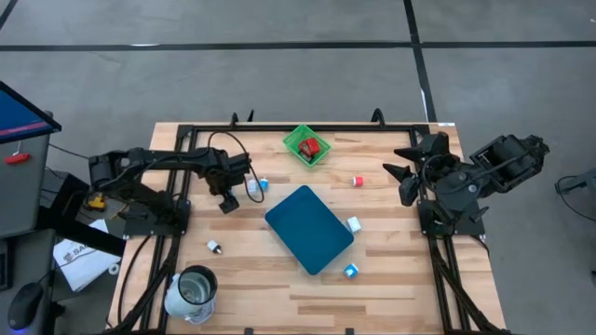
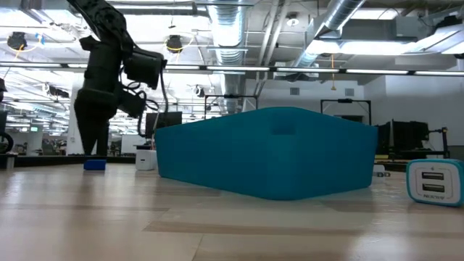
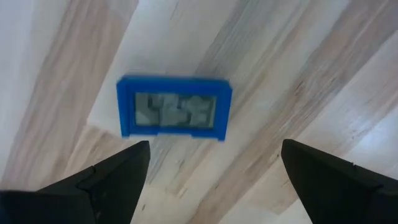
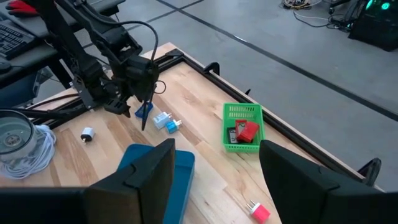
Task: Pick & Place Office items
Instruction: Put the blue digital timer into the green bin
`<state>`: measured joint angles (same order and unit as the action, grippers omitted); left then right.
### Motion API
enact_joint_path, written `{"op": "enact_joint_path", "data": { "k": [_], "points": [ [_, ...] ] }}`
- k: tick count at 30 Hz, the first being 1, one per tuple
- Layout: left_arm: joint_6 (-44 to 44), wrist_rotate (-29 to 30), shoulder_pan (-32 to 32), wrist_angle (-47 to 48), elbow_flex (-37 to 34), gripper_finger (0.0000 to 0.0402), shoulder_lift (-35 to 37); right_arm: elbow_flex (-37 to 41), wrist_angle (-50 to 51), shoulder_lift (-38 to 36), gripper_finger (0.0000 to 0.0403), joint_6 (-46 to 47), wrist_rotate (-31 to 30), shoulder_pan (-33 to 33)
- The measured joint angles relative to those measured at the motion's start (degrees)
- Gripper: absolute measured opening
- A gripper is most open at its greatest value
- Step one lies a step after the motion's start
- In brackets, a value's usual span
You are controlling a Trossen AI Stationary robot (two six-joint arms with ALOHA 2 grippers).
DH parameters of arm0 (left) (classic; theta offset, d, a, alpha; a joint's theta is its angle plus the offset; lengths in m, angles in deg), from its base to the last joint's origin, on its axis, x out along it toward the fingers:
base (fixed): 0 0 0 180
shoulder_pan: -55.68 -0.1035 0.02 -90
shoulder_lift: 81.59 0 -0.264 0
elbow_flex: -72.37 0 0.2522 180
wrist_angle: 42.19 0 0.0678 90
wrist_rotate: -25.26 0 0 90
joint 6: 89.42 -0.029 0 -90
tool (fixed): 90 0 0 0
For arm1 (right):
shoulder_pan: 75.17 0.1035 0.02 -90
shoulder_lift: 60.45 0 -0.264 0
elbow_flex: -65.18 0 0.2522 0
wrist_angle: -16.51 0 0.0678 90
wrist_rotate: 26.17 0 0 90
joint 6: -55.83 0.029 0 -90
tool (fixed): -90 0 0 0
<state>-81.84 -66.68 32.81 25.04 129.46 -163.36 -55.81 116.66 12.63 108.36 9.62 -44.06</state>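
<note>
- Hovering over the wooden table (image 1: 391,279), my left gripper (image 3: 211,177) has its fingers spread wide with nothing between them, and a small blue item with a grey window (image 3: 174,114) lies flat on the wood just ahead of the tips.
- From above, that left gripper (image 1: 226,200) sits left of the teal board (image 1: 308,228), with a white-and-blue block (image 1: 253,187) close beside it.
- My right gripper (image 4: 214,177) is parked high at the table's right edge, fingers apart and empty.
- Green mesh basket (image 1: 306,146) near the far edge holds a red piece (image 1: 308,146).
- Other office items lie scattered: a red-and-white piece (image 1: 358,180) right of the basket, two white-and-blue blocks (image 1: 354,224) (image 1: 351,271) touching or just beside the board's right side, and a small white piece (image 1: 213,247) towards the near left.
- A glass jar with a coiled white cable (image 1: 191,293) stands at the near left corner.
</note>
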Motion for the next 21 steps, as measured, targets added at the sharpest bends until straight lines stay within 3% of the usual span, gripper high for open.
{"op": "enact_joint_path", "data": {
  "k": [11,21],
  "points": [
    [-7.63,2.0,-2.32,-0.01,4.01,0.0397,-5.22,0.0,0.17,0.0,0.0225,1.1,0.02,0.0],
    [-8.86,3.04,-4.42,-1.65,3.99,0.0396,-10.39,0.0,0.13,0.0,0.0225,2.56,0.13,0.04]
  ]
}}
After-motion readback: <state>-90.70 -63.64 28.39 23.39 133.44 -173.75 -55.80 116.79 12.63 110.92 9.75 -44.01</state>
